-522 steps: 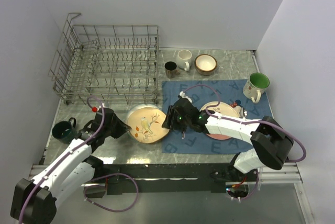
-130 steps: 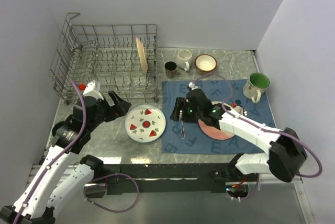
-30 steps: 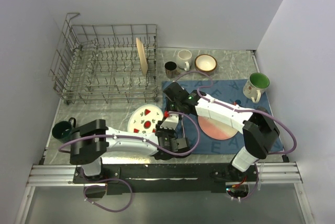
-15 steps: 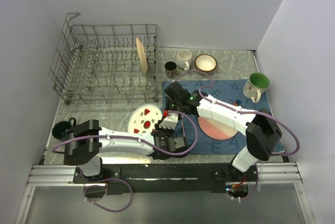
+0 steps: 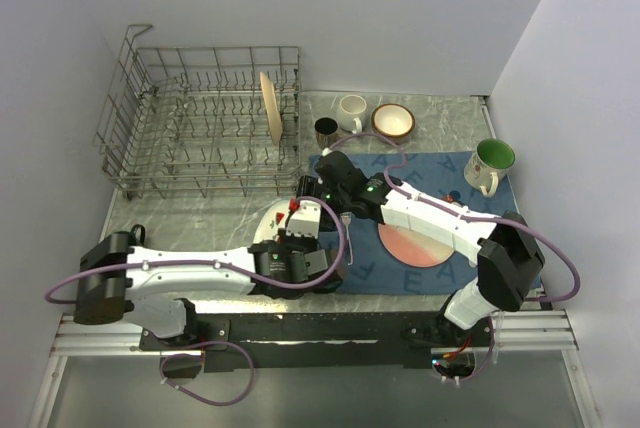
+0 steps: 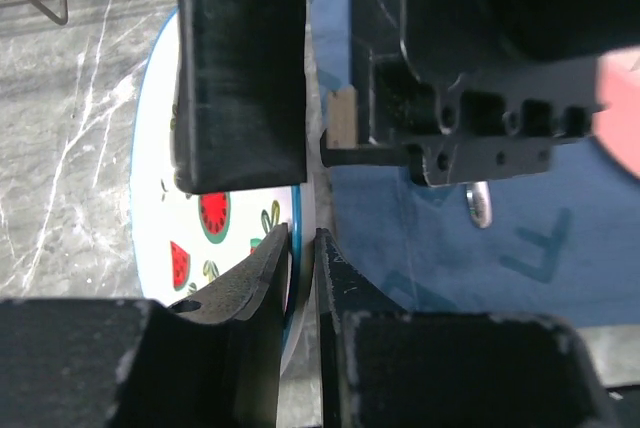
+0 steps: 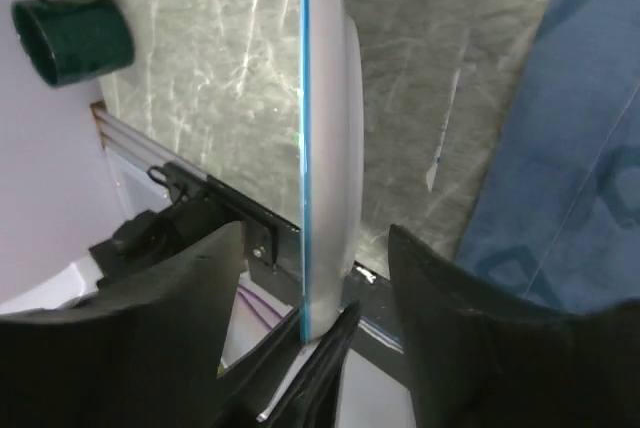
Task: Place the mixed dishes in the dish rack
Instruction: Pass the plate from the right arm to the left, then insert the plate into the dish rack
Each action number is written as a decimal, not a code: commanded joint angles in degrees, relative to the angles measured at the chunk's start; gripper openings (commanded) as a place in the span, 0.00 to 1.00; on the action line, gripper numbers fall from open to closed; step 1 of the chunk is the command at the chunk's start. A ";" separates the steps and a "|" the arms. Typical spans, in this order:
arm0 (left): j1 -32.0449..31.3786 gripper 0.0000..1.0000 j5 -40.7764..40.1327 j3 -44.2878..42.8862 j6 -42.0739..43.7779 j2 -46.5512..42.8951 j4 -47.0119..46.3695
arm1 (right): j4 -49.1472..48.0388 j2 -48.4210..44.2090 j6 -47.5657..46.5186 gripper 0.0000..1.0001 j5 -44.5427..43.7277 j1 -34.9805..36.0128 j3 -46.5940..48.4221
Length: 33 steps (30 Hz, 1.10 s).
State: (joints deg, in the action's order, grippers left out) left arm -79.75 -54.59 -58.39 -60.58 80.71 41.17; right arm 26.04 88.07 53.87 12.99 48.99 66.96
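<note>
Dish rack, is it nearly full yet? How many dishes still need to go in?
Not nearly. Only one tan plate stands in the grey wire dish rack. The left gripper pinches the rim of the white watermelon plate. Still out: pink plate, brown-rimmed bowl, white mug, small dark mug, green-lined mug, dark green mug.

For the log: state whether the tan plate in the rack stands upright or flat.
Upright: the tan plate shows edge-on among the dish rack tines.

A grey marbled bench (image 5: 190, 216) sits boxed in by plain pale walls (image 5: 400, 8), evenly lit; a metal rail (image 5: 110, 333) runs along its near edge.
</note>
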 commanded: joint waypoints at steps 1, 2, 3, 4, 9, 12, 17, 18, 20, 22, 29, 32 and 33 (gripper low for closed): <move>-0.41 0.01 -0.43 -3.22 -1.21 -4.76 -0.04 | -3.63 -2.12 1.50 0.74 2.12 0.40 -1.04; -0.41 0.01 -0.61 -3.48 -1.38 -5.64 0.40 | -3.80 -2.29 1.59 0.78 2.56 0.40 -1.13; -0.41 0.01 -0.78 -3.75 -1.65 -6.17 1.97 | -4.07 -2.38 1.94 0.81 2.82 0.32 -1.04; -0.32 0.01 -0.96 -4.18 -2.09 -6.61 2.51 | -4.50 -2.47 2.12 0.86 3.09 0.40 -1.04; 0.20 0.01 -1.75 -4.80 -3.67 -10.04 6.29 | -7.49 -5.01 3.61 1.00 3.09 0.05 -1.57; 0.90 0.01 -1.66 -4.36 -4.81 -12.06 8.22 | -8.20 -7.03 3.96 1.00 2.04 -0.47 -1.66; 2.66 0.01 -0.87 -4.10 -4.91 -16.36 9.37 | -8.64 -12.56 4.84 1.00 -1.56 -1.88 -4.20; 3.10 0.01 -0.44 -4.10 -3.42 -17.07 8.93 | -8.55 -13.53 4.67 1.00 -2.26 -2.32 -4.73; 4.85 0.01 1.58 -4.19 -1.05 -19.69 6.05 | -7.50 -16.17 3.97 1.00 -5.25 -2.76 -5.78; 6.00 0.01 3.69 -4.97 2.28 -21.20 4.28 | -6.10 -18.54 3.62 1.00 -7.71 -3.55 -6.49; 8.38 0.01 6.42 -14.28 8.98 -22.26 5.23 | -4.51 -22.94 2.56 1.00 -10.89 -5.05 -10.70; 9.34 0.01 7.38 -18.68 10.91 -22.78 7.08 | -4.60 -23.91 2.65 1.00 -10.80 -5.31 -12.11; 9.78 0.01 8.00 -20.43 12.40 -23.05 6.74 | -4.68 -24.35 2.65 1.00 -10.80 -5.48 -12.55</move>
State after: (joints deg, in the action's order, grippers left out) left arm -71.20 -46.26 -71.50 -53.98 59.61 50.61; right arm 20.88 65.98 57.12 4.27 44.21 55.72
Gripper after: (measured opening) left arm 0.167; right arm 0.998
